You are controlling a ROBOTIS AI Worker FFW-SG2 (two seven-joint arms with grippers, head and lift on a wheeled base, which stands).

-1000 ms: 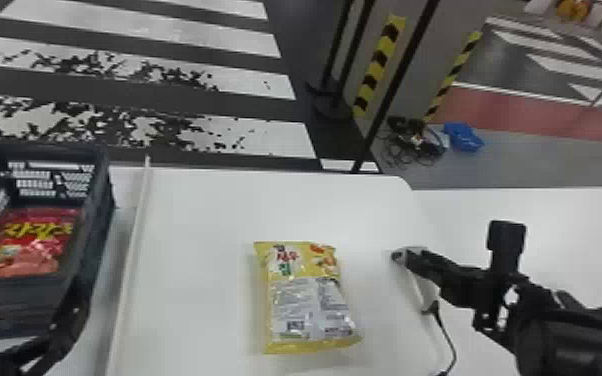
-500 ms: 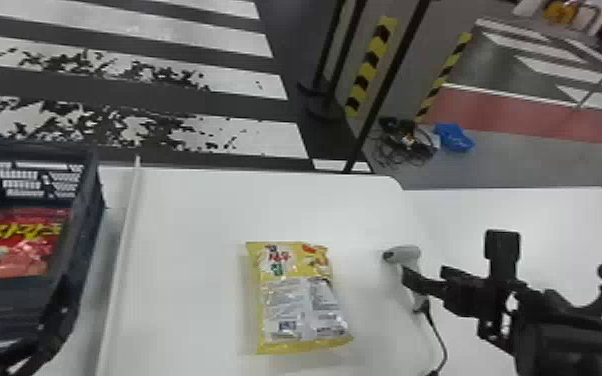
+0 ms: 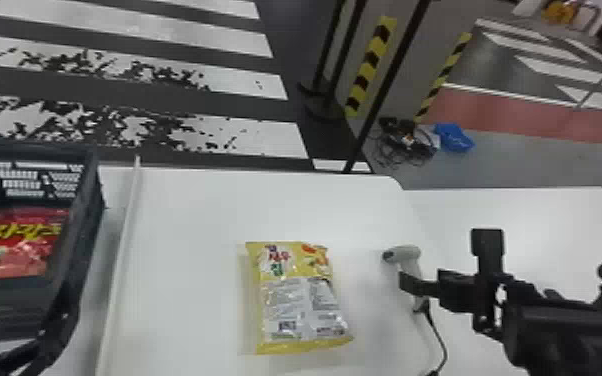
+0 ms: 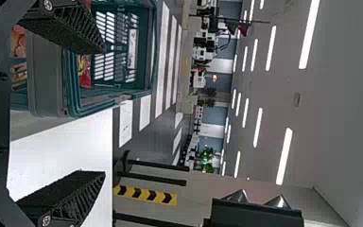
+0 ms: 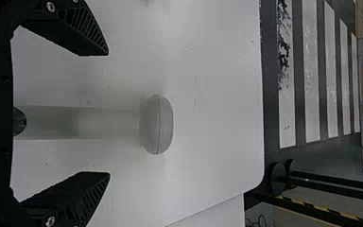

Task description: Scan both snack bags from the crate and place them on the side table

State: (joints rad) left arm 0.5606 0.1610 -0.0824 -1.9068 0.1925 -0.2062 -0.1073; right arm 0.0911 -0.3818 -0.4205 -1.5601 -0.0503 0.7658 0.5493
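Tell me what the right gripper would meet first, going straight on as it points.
Most likely the handheld scanner, which lines up with the gap of the open right gripper, though its exact depth is hard to judge.

Site appears to be a large indoor hall serving as a test or demonstration space. Long strip lights (image 4: 308, 35) are running in rows across a broad grey ceiling (image 4: 274, 94). Worn white crosswalk stripes (image 3: 130, 25) are crossing the dark floor, and a red painted band (image 3: 515, 117) is bordering further road-style markings. Black poles (image 3: 388, 85) are standing beside yellow-and-black hazard strips (image 3: 372, 65). Tangled cables (image 3: 407, 142) are lying on grey floor beyond white tables (image 3: 190, 215).
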